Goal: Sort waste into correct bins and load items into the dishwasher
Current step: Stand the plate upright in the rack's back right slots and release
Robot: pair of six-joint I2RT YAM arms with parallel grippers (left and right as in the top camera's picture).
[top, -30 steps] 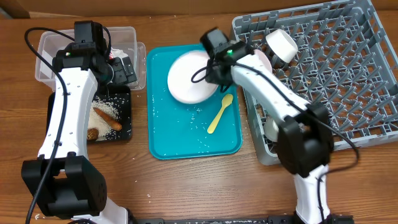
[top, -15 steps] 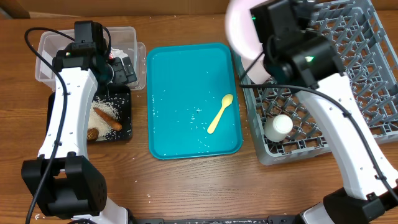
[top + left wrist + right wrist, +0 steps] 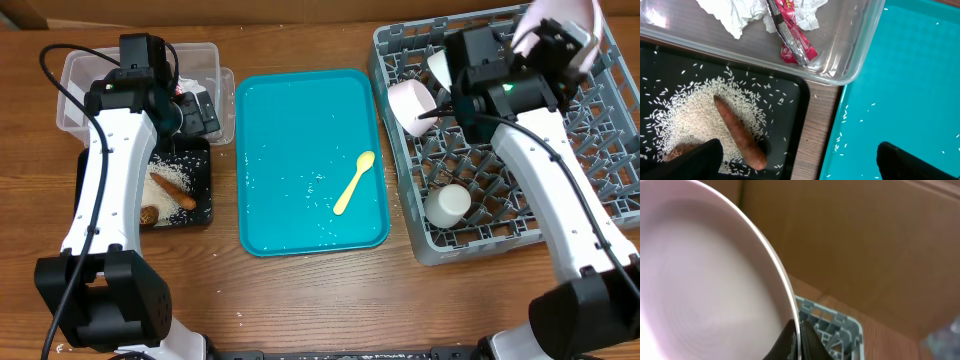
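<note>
Right gripper [image 3: 798,339] pinched on plate [image 3: 705,280] rim — left gripper [image 3: 799,162] spread wide.

Shows a white round plate [image 3: 705,280] up close and blurred, filling the left half, with its rim sweeping from the top left down to the bottom middle. Pinches that rim at the bottom edge between the two dark fingertips [image 3: 812,342] of the right tool [image 3: 799,341], jaws closed tight on the thin edge. Takes in, behind the plate, a corner of the grey dish rack [image 3: 832,325], a strip of wooden counter [image 3: 880,330] beside it, a brown cardboard wall [image 3: 865,240] above, and a pale smear at the lower right too blurred to tell.
</note>
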